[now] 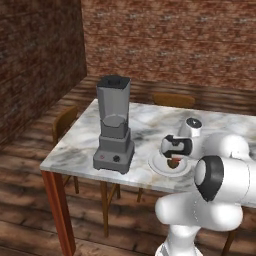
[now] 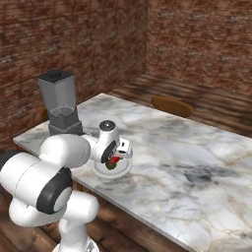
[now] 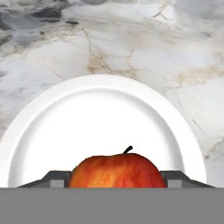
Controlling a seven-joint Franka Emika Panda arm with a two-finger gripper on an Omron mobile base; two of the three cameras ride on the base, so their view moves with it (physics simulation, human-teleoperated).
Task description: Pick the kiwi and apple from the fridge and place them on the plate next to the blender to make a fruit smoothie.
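My gripper (image 3: 116, 178) hangs low over the round white plate (image 3: 105, 109), its two fingertips (image 3: 57, 178) pressed against the sides of the red apple (image 3: 116, 170). From the left base view, the gripper (image 1: 173, 159) and apple (image 1: 173, 163) are over the plate (image 1: 159, 167), just right of the dark grey blender (image 1: 114, 125). From the right base view, a small dark kiwi (image 2: 110, 166) lies on the plate (image 2: 123, 170) beside the apple (image 2: 115, 159), under the gripper (image 2: 117, 156). The fridge is out of view.
The blender (image 2: 61, 106) and plate stand on a marble table (image 1: 145, 125) with a wooden leg at its near left corner. Wooden chairs (image 1: 172, 100) are tucked in at the far side and the left end (image 1: 65, 122). Brick walls enclose the room.
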